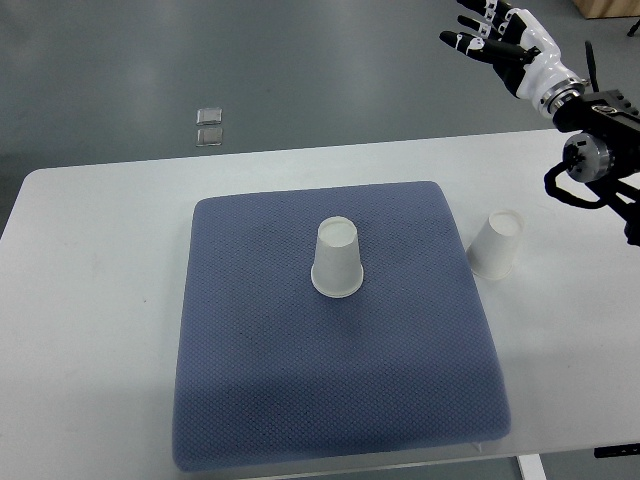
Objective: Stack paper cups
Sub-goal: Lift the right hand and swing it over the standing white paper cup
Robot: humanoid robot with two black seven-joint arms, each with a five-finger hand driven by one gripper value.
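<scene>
A white, smooth worktop (100, 300) with rounded far corners fills most of the top view, and beyond its far edge lies a grey, glossy floor (300, 60) that carries soft reflections of overhead light. On that floor, well behind the worktop, sit two small square clear-looking pieces (210, 127), one just behind the other; what they are cannot be told. A strip of pale wood (605, 8) shows at the upper right corner of the room.

A large square pad of dark blue textured fabric (330, 400) lies on the middle of the worktop, its edges slightly puffed and its corners rounded. Near the pad's centre stands a white paper cup (337, 258), upside down, its wide mouth resting on the fabric and its narrower base facing up. A second white paper cup (497, 243) rests, also inverted, on the bare worktop just beside the pad's right edge, apart from the first cup and leaning a little in this steep view.

The right arm comes in from the right edge, black joints and cables showing above the worktop's far right corner. Its black-and-white right hand (500, 35) is raised over the floor, beyond the worktop, fingers spread and relaxed, holding nothing, well apart from both cups.
</scene>
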